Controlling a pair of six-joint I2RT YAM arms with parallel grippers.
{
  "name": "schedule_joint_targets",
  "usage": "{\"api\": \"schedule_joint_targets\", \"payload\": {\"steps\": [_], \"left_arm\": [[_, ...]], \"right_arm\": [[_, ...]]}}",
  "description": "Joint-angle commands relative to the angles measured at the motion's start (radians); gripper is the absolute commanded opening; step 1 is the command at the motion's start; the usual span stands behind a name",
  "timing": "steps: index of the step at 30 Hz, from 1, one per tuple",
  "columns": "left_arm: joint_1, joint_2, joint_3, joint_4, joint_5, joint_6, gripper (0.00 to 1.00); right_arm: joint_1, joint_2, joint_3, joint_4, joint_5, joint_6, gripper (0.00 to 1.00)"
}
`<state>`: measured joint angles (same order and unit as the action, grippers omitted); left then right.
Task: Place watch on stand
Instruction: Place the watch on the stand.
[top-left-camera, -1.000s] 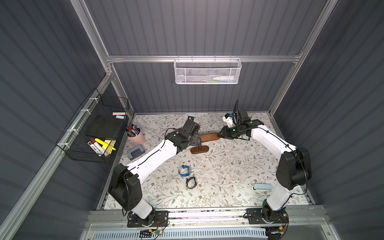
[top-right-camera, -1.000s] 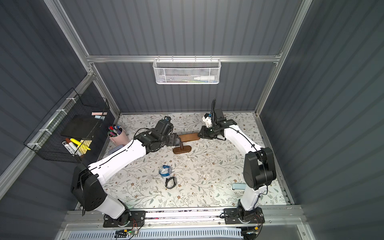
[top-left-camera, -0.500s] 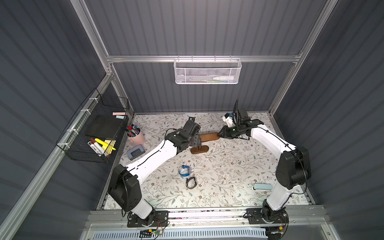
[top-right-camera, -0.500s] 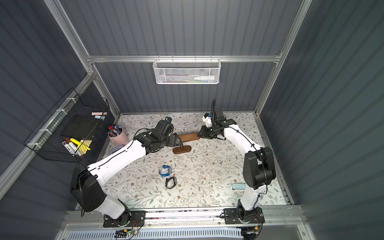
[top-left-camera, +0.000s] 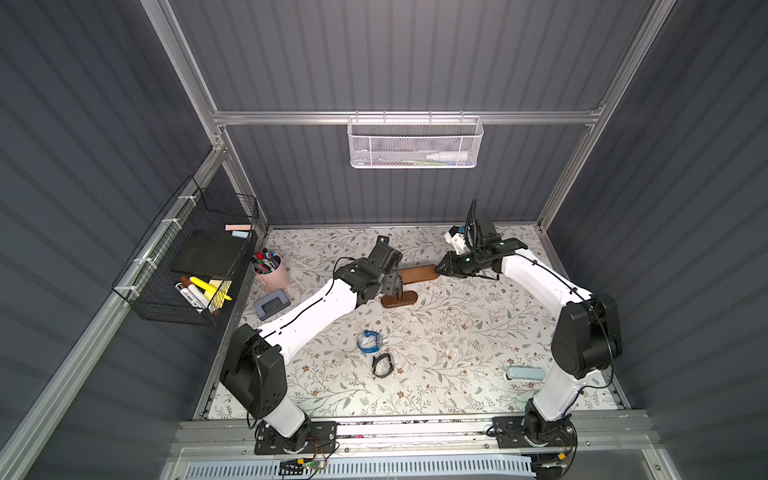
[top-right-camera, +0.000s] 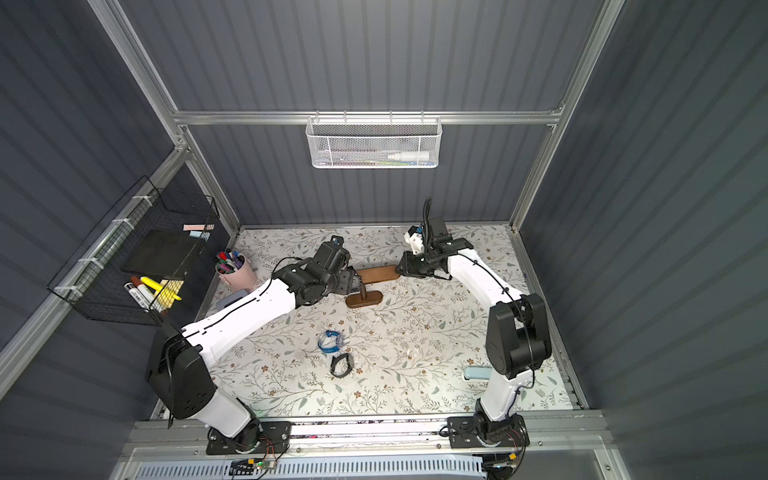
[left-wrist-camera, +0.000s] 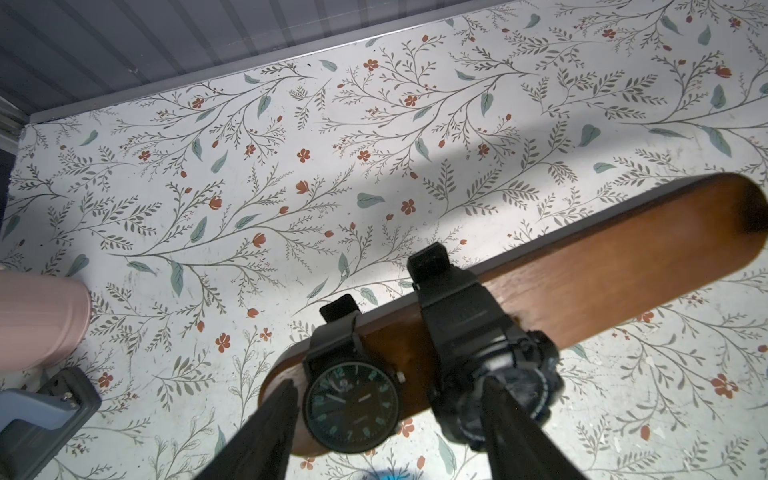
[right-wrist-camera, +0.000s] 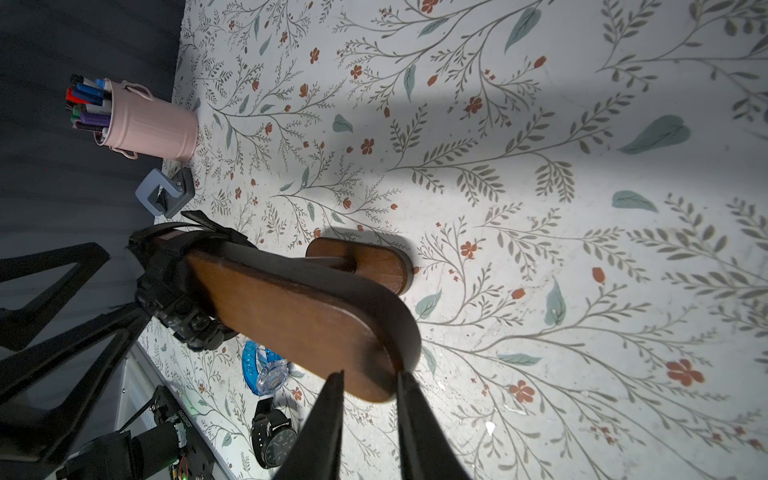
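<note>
The table (top-left-camera: 457, 332) has a white floral-print surface. Resting directly on it:
- the dark brown wooden T-shaped stand (top-left-camera: 400, 299), on its oval base
- pink metal bucket of markers (top-left-camera: 272, 276)
- grey-blue hole punch (top-left-camera: 271, 304)
- translucent blue wristwatch (top-left-camera: 369, 341)
- black round-faced wristwatch (top-left-camera: 383, 365), just beside the blue one
- pale blue oblong object (top-left-camera: 524, 374)

Two overhead views; wrist views near the stand (left-wrist-camera: 582, 282)

Stand (right-wrist-camera: 291, 316) post — mostly behind bar
</note>
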<state>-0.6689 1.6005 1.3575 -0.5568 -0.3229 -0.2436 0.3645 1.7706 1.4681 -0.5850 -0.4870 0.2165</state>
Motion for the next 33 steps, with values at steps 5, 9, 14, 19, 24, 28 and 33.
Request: {"api": "schedule_joint_targets", "payload": {"steps": [5,9,14,19,24,28,33], "left_arm": [[-0.006,0.025,0.031,0.003,-0.044,0.004,0.71],[-0.005,0.036,0.039,0.008,-0.055,0.007,0.72],[-0.006,0.036,0.053,0.015,-0.059,0.007,0.72],[-0.006,0.033,0.056,0.018,-0.077,0.009,0.74],[-0.006,0.037,0.055,0.014,-0.114,0.010,0.78],[-0.006,0.042,0.063,0.014,-0.130,0.013,0.79],[-0.006,0.027,0.081,0.007,-0.134,0.021,0.80]], "right_arm": [[-0.001,0.022,0.023,-0.025,-0.021,-0.012,0.26],[-0.001,0.022,0.024,-0.026,-0.024,-0.014,0.26],[-0.001,0.023,0.024,-0.027,-0.025,-0.014,0.26],[-0.001,0.027,0.028,-0.030,-0.027,-0.015,0.26],[-0.001,0.026,0.028,-0.033,-0.025,-0.016,0.26],[-0.001,0.024,0.026,-0.033,-0.024,-0.016,0.26],[0.000,0.023,0.026,-0.035,-0.020,-0.016,0.28]]}}
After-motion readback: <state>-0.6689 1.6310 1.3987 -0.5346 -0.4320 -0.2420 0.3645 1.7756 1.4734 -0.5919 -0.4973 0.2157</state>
